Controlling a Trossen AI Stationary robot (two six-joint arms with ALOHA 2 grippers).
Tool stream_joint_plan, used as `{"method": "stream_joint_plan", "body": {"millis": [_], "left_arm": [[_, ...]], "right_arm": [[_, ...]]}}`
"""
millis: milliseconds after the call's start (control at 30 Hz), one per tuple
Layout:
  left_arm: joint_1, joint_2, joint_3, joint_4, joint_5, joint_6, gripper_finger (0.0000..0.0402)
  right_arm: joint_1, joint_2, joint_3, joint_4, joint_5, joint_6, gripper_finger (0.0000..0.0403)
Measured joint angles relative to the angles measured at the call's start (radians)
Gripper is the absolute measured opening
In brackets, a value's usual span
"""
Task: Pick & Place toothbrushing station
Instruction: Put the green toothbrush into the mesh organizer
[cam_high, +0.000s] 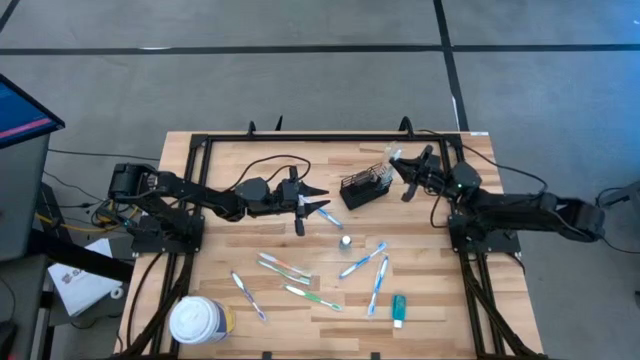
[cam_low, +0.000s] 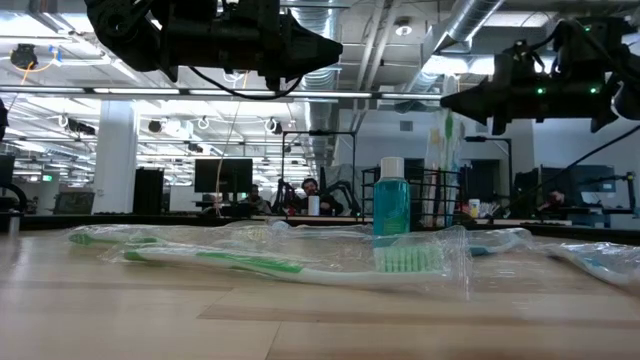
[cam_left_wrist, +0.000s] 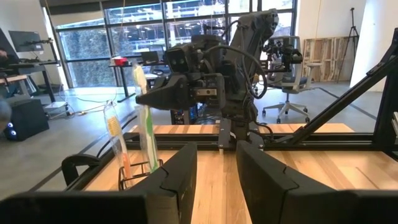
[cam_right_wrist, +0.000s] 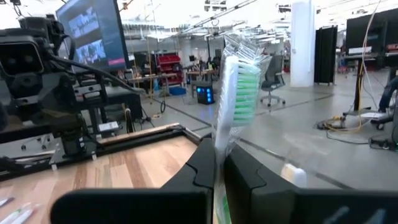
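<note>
- High view: small black wire-mesh rectangular caddy (cam_high: 364, 187) sits at the far middle of the light wooden table (cam_high: 220, 160). The right gripper (cam_high: 400, 166) hangs just beside its right end with a wrapped green-bristled toothbrush (cam_high: 392, 158) pinched in it. The left gripper (cam_high: 322, 210) hovers left of the caddy, fingers spread, empty. Loose blue, green and pink toothbrushes (cam_high: 362, 260) and a small teal tube (cam_high: 398, 309) lie well apart from the caddy on the near half; a large white-lidded yellowish round tub (cam_high: 200, 320) stands at the near left corner.
- Low view: both arms are raised off the table; a wrapped green toothbrush (cam_low: 280, 262) lies in the foreground, with a teal bottle with white cap (cam_low: 391, 200) behind it.
- Left wrist view: fingers (cam_left_wrist: 180, 177) parted, nothing between; caddy ahead already holds one upright brush.
- Right wrist view: fingers (cam_right_wrist: 208, 165) clamped on the brush shaft, head up.
- Step, as I judge it: loading this brush. Next calls for releasing it in the caddy; several pieces remain.
</note>
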Motion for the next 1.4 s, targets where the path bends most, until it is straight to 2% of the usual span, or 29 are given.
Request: {"method": "stream_joint_plan", "body": {"millis": [500, 700, 867, 1400], "left_arm": [[0.0, 0.0, 0.0, -0.003, 0.004, 0.0, 0.0108], [0.0, 0.0, 0.0, -0.006, 0.004, 0.0, 0.0108], [0.0, 0.0, 0.0, -0.009, 0.003, 0.0, 0.0108], [0.0, 0.0, 0.0, -0.03, -0.001, 0.0, 0.0108]], "right_arm": [[0.002, 0.311, 0.0, 0.242, -0.003, 0.021, 0.0007], [0.01, 0.387, 0.001, 0.288, -0.007, 0.022, 0.0035], [0.023, 0.399, 0.001, 0.282, -0.007, 0.022, 0.0066], [0.022, 0.384, 0.001, 0.278, -0.008, 0.021, 0.0113]]}}
